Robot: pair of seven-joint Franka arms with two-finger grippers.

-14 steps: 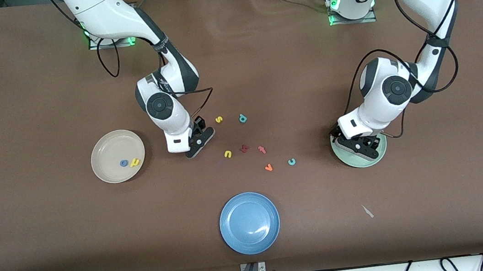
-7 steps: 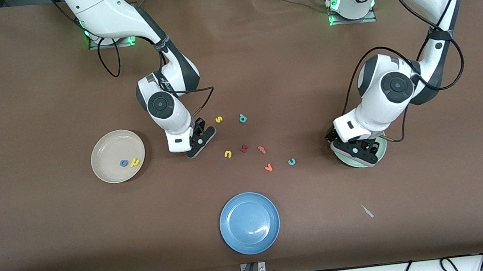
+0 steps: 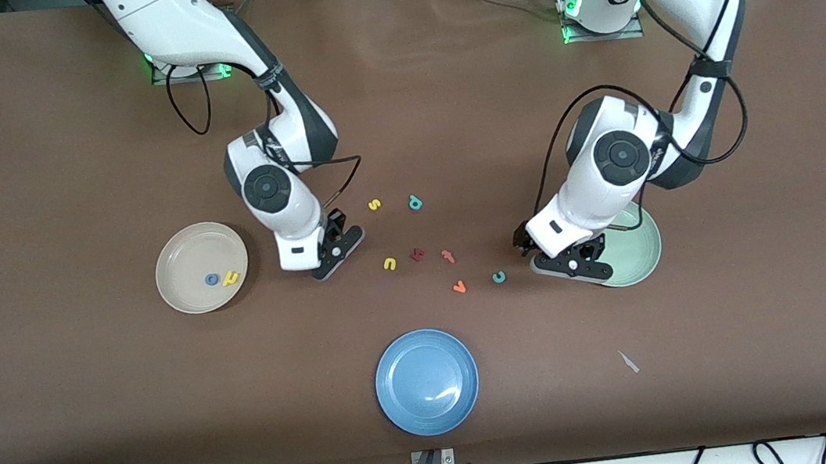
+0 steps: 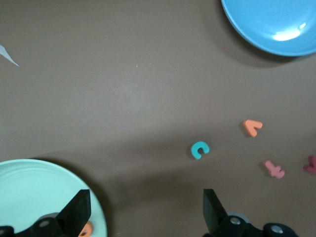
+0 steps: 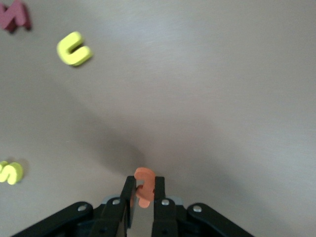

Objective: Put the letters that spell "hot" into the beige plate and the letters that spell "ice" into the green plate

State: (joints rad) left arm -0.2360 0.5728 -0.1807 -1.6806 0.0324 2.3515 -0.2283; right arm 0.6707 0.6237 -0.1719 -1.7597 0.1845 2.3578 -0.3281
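Now, the state of play:
Right gripper [image 5: 143, 195]: fingers pinch the orange "t" [image 5: 143, 191], lifted just off the worktop [image 3: 90, 429] between the beige plate [image 3: 182, 248] and the loose letters.
Change: a second ago those fingers were closing; the grip is set, so "hot" likely needs only this drop.
Beige plate: blue "o" [image 3: 212, 279], yellow "h" [image 3: 231, 278].
Left gripper [image 4: 143, 217]: fingers wide, moved off the green plate [image 3: 640, 255] toward the teal "c" [image 4: 200, 149], ahead of them.
Green plate: an orange letter [image 4: 86, 229] inside, probably "e".

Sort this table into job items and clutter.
Job: beige plate with blue o and yellow h; orange t in the right gripper; teal c; green plate holding orange e.
Clutter: blue plate; yellow u; yellow s; teal p; orange v; pink letter.
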